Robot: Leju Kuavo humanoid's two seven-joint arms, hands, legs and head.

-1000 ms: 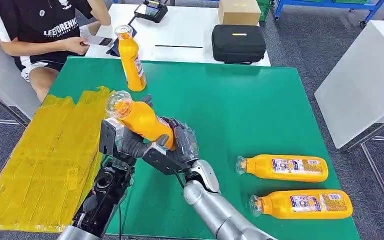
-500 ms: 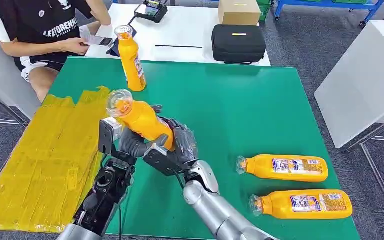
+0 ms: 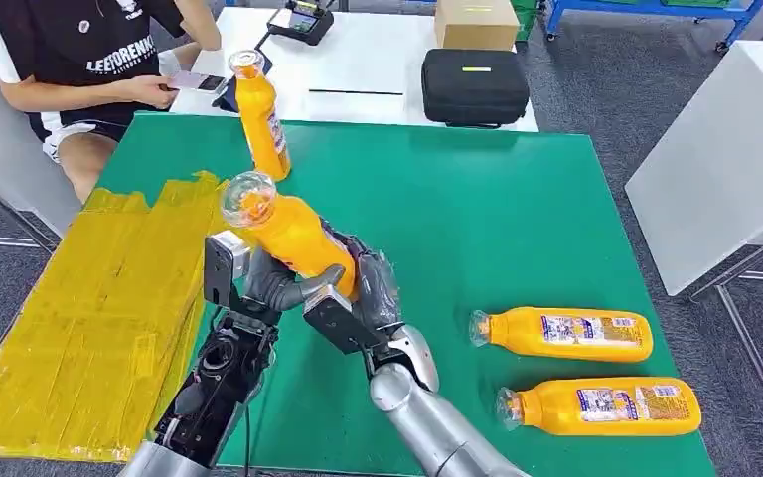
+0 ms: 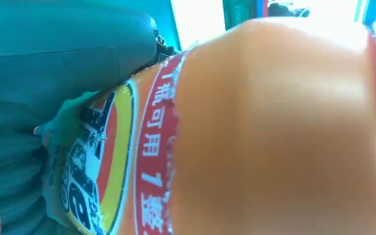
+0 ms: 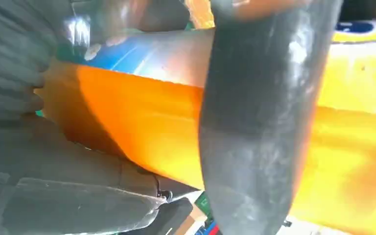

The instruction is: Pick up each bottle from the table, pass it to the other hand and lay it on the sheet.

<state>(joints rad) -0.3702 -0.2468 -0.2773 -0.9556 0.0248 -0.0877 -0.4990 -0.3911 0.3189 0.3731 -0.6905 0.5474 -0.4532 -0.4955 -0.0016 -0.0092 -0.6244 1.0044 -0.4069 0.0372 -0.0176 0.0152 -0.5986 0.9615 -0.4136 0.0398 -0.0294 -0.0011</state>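
Orange bottle, clear cap, label torn, held tilted above the desk; second bottle upright at the far edge; two bottles lying flat, caps leftward; yellow sheet, wrinkled, covering the desk's left side.

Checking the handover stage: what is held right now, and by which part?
An orange bottle, gripped around its lower body by both the left hand and right hand; cap end points up.

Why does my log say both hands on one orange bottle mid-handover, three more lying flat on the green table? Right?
Not quite: the head view shows two bottles lying flat; the third stands upright at the far edge. Both hands do hold the orange bottle.
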